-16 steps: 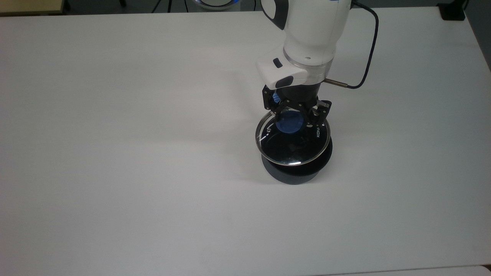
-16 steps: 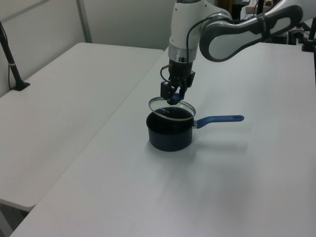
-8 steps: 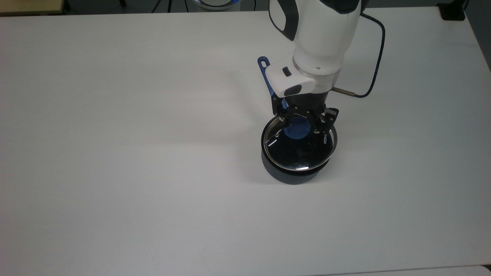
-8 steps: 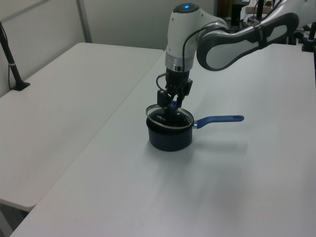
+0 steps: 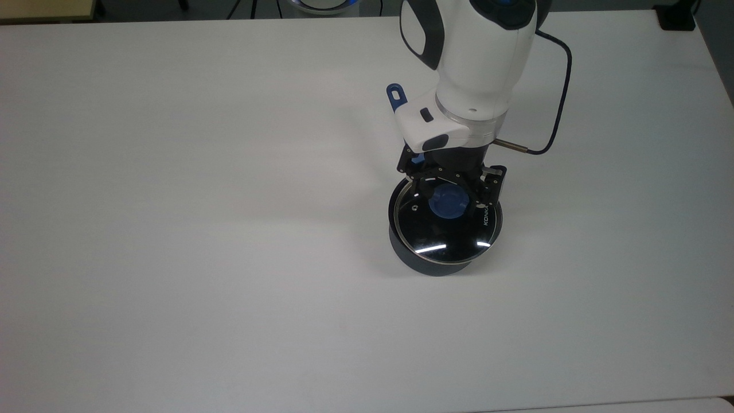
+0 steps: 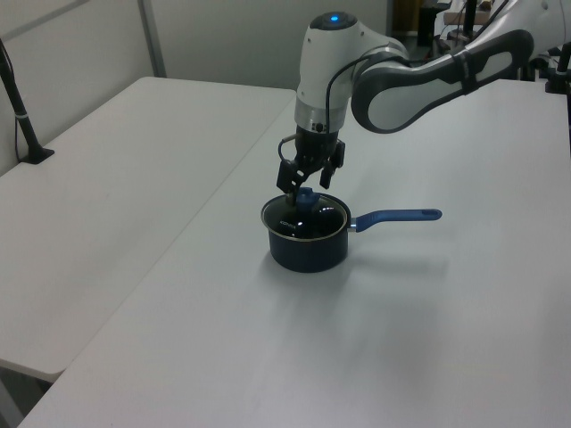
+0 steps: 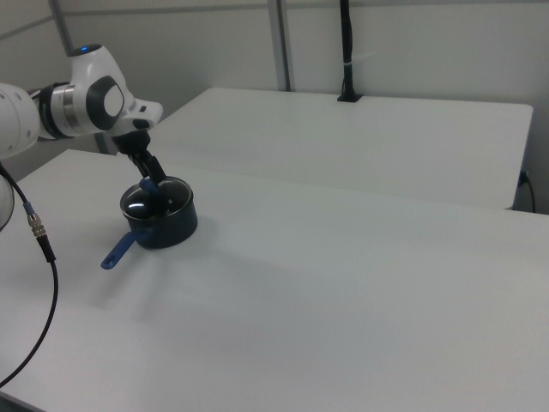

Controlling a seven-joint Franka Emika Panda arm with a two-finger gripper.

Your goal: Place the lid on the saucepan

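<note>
With the lid [image 5: 446,222] seated flat on the saucepan [image 6: 306,245], the hand [image 5: 449,192] sits directly above, fingers spread apart on either side of the blue knob [image 5: 448,202], not gripping it. Saucepan stands on the white bench [image 5: 200,229], nearer the top view's right edge than its left; its blue handle [image 6: 397,216] points toward the left view's right.

Saw a white desk [image 5: 229,229] under it all. Noticed a second white desk [image 6: 116,169] just beside, a black post [image 7: 346,51] clamped at its far edge. Spotted grey wall panels [image 7: 412,43] behind.
</note>
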